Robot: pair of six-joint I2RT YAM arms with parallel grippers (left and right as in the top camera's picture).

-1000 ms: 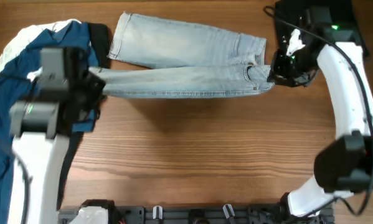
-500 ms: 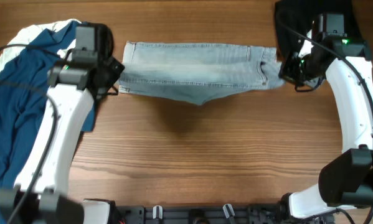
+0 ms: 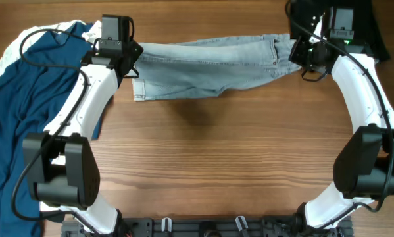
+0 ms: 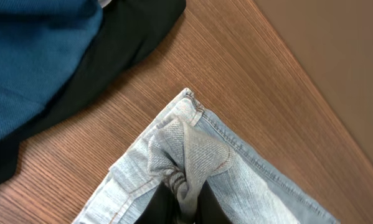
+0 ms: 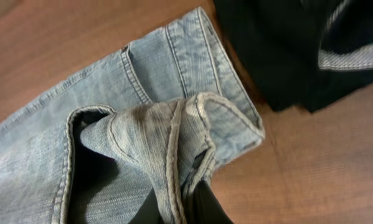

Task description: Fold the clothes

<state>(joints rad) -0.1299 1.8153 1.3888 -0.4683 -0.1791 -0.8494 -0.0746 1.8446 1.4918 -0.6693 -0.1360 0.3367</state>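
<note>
The pale blue denim jeans (image 3: 210, 62) hang stretched between both grippers near the table's far edge, the lower layer sagging onto the wood. My left gripper (image 3: 129, 58) is shut on the cuffed hem end (image 4: 186, 162). My right gripper (image 3: 302, 56) is shut on the waistband end (image 5: 174, 155). A navy-blue top (image 3: 25, 99) lies at the far left over a white garment (image 3: 32, 36). A black garment (image 3: 371, 23) lies at the back right, also in the right wrist view (image 5: 286, 50).
A black garment (image 4: 111, 56) lies under the blue top beside the left gripper. The table's far edge (image 4: 311, 68) runs just behind the jeans. Bare wood (image 3: 216, 158) spans the middle and front. A fixture rail (image 3: 203, 227) runs along the front edge.
Both grippers have carried the jeans toward the far edge. The jeans still hang between the grippers. The left arm has swung lower and right.
</note>
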